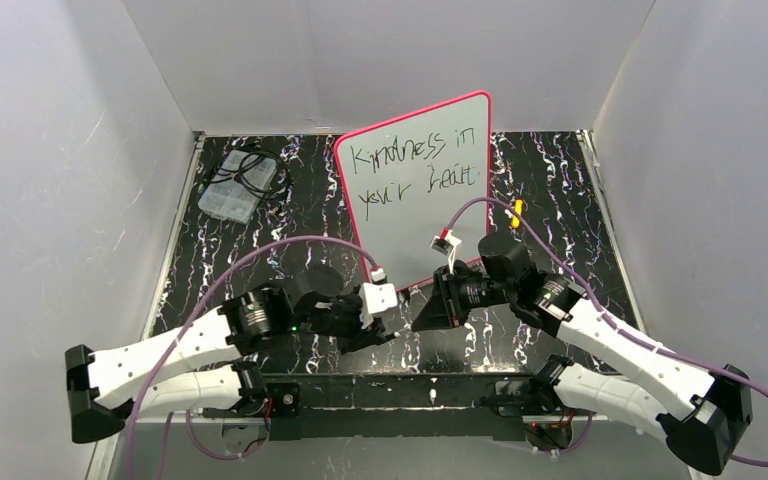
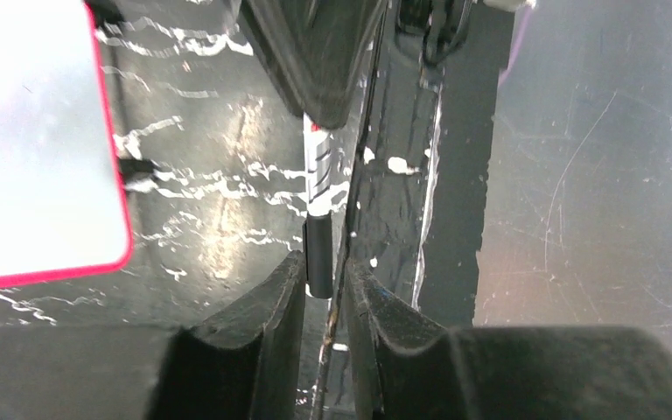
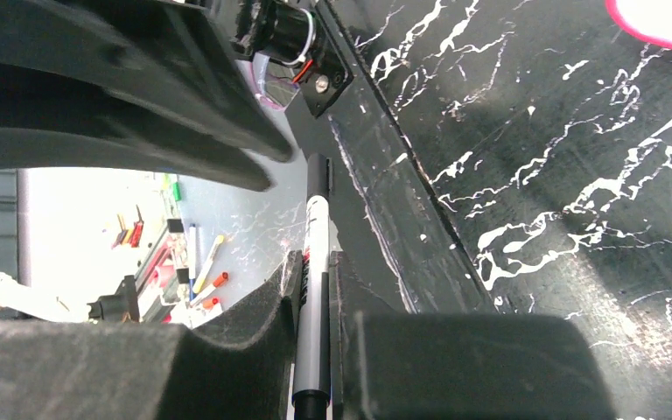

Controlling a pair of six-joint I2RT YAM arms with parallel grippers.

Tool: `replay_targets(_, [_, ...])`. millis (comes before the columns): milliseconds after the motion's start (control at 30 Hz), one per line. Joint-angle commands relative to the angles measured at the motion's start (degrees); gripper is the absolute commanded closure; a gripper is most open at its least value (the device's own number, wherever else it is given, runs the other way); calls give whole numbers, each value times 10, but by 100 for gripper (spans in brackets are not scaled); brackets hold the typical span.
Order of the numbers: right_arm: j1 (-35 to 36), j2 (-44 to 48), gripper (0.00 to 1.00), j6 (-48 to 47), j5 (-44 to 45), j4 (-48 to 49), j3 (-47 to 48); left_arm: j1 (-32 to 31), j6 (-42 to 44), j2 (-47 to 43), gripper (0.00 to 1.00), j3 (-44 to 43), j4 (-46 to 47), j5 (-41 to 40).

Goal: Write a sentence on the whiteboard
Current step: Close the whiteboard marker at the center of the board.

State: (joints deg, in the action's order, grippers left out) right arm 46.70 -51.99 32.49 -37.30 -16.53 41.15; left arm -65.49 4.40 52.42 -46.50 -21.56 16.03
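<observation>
Left fingers [image 2: 325, 282] opening, right fingers [image 3: 315, 278] tight on marker [image 3: 316, 226], black marbled table [image 1: 560, 205], white walls [image 1: 60, 150]

Robotics lab, test cell. Boxed in by plain white walls [image 1: 50, 150] at 9, 12, 3 o'clock. Black marbled table [image 1: 550, 200]; left arm [image 1: 160, 352], right arm [image 1: 625, 340] bolted at 6 o'clock, purple cables [image 1: 300, 239] looped. Clear parts box [image 1: 232, 190] at 10 o'clock. Whiteboard [image 1: 415, 190] propped at 12. Cluttered bench [image 3: 184, 254] beyond, right wrist view.

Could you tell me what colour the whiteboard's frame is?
Pink-red frame; best in the top external view.
</observation>
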Motion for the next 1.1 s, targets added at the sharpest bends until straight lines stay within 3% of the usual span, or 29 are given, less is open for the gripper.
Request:
replay_targets(0, [4,10,99,-6,43,4,-8,-4,19,-46,75,-53,-26,-24])
replay_targets(233, [4,40,99,40,68,73,-47,-4,-1,-68,45,-59,-46,-27])
replay_targets(533, [4,44,99,65,41,101,-42,-4,-12,-36,27,-46,-65,-22])
replay_targets(867, [4,42,99,70,8,102,-23,-4,7,28,22,-55,-63,-12])
replay_targets(1067, [4,48,99,71,6,102,-18,-4,12,39,27,-47,-66,-25])
